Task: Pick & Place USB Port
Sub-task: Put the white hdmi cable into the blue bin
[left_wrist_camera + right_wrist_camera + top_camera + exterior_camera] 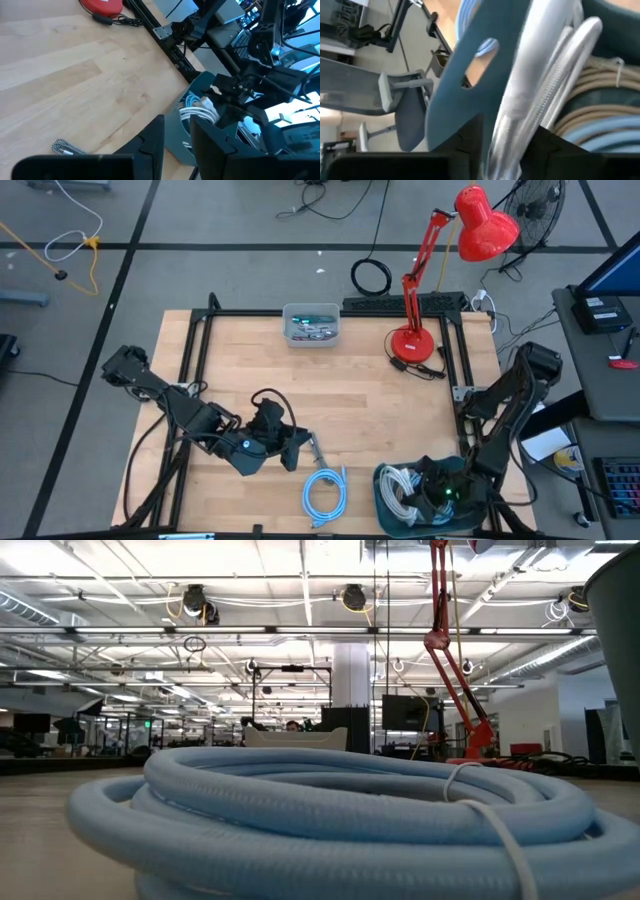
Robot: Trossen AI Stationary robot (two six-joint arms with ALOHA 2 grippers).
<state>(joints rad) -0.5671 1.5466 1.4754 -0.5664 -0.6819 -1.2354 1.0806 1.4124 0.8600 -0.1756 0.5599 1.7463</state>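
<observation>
A teal bin (385, 502) stands at the table's near right corner with several coiled cables in it. My right gripper (437, 485) reaches down into it and is letting go of a white cable (520, 100); the left wrist view shows that gripper (220, 112) among white coils (197, 111). My left gripper (296, 448) hovers high over the near middle of the table, mostly closed, pointing toward the bin. A short braided cable (315, 450) lies flat on the wood just beside it (67, 147). A light blue coiled cable (324, 492) lies on the table near the front edge. My right gripper has a loop of the white cable (506, 142) between its two fingers, which come down from above into the bin. The cable's strands run up past the bin's wall (470, 95). The rest of the coil lies among the other cables in the bin.
A clear tray (311, 325) with small parts sits at the far edge. A red desk lamp (415, 340) stands at the far right, and its arm (455, 660) shows in the low view. The blue coil (330, 810) fills the low view. Bare wood lies in the table's middle.
</observation>
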